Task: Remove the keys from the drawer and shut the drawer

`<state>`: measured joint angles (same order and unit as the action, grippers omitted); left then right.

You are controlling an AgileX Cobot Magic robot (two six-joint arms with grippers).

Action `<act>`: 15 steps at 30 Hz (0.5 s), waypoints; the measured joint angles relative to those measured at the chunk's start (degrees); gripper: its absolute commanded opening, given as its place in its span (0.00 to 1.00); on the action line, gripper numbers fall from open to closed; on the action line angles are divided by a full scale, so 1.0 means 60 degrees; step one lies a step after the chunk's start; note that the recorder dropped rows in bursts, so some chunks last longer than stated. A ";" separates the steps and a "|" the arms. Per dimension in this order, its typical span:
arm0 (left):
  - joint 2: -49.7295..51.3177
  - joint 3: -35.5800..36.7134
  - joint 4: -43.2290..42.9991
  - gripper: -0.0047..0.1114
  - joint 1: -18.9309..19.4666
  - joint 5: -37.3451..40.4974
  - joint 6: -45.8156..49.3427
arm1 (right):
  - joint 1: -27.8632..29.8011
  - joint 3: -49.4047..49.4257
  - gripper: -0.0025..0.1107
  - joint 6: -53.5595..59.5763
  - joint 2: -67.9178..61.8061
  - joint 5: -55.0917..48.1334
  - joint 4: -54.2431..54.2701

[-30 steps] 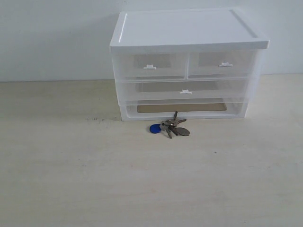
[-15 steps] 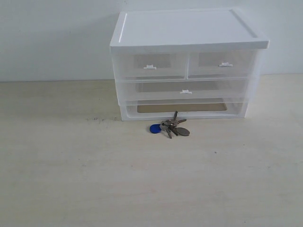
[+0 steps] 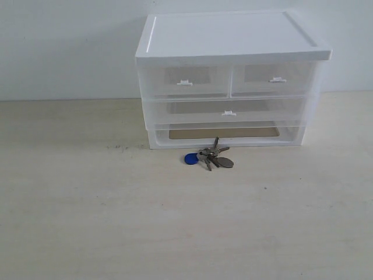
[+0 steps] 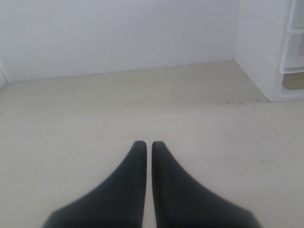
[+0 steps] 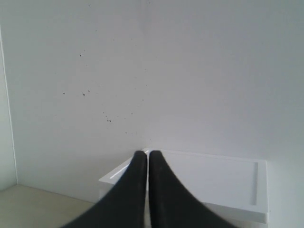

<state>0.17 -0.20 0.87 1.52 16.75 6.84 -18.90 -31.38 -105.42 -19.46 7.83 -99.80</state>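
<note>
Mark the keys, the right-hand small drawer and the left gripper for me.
keys [image 3: 214, 158]: exterior view, on the metal bunch.
right-hand small drawer [image 3: 277, 80]: exterior view, on its tab handle.
left gripper [image 4: 149, 144]: left wrist view, midway between the tips of its fingers.

Lab-like tabletop, plain white wall

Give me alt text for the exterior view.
A bunch of grey-brown metal keys with a round blue tag lies on a pale tabletop, just in front of a closed white plastic drawer unit. No robot arm is in view.
</note>
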 measured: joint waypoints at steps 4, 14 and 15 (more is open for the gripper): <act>0.0000 0.0000 0.0000 0.08 0.0003 0.0000 0.0000 | 0.0000 0.0000 0.02 -0.0441 0.0000 0.0118 0.0736; 0.0000 0.0000 0.0000 0.08 0.0003 0.0000 0.0016 | -0.0279 0.0000 0.02 -0.2366 0.0000 0.0140 0.6846; 0.0000 0.0000 0.0000 0.08 0.0003 0.0000 0.0016 | -0.0279 0.0000 0.02 -0.2387 0.0000 0.0140 0.7317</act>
<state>0.17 -0.20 0.87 1.54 16.75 6.94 -20.58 -31.38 -119.74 -19.46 8.67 -55.89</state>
